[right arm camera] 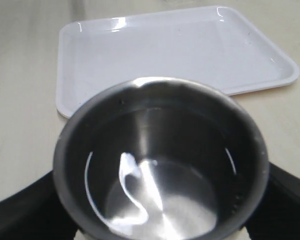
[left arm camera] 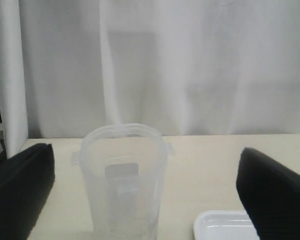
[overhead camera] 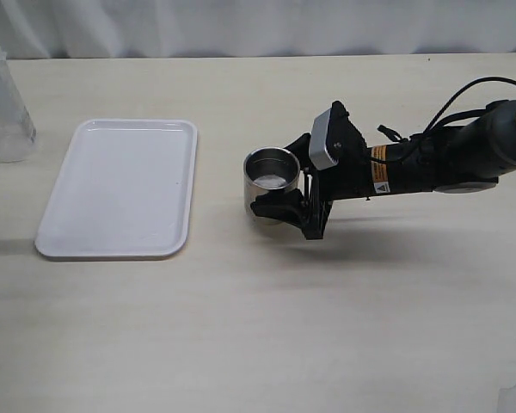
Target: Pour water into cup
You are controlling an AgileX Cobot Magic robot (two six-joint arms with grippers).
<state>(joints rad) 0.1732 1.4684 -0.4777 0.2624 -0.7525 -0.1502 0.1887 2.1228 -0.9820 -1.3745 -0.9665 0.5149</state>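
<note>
Right gripper [overhead camera: 279, 175] clamps cup [overhead camera: 260, 191] from 3 o'clock; cup upright on table [overhead camera: 327, 327], tray [overhead camera: 120, 185] at its 9 o'clock. Thin water [right arm camera: 160, 210] sheen already in cup. Left gripper [left arm camera: 147, 200] spread wide, empty, container [left arm camera: 122, 170] ahead. Judged: pour mostly done, release remains.

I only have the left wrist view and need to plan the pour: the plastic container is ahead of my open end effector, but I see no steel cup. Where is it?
Observer: In the exterior view the cup stands on the table just right of the white tray.
Operator: Is anything holding it?
Observer: The right end effector, a finger against each side.
Operator: Anything inside?
Observer: A little water, shining at the bottom.
</note>
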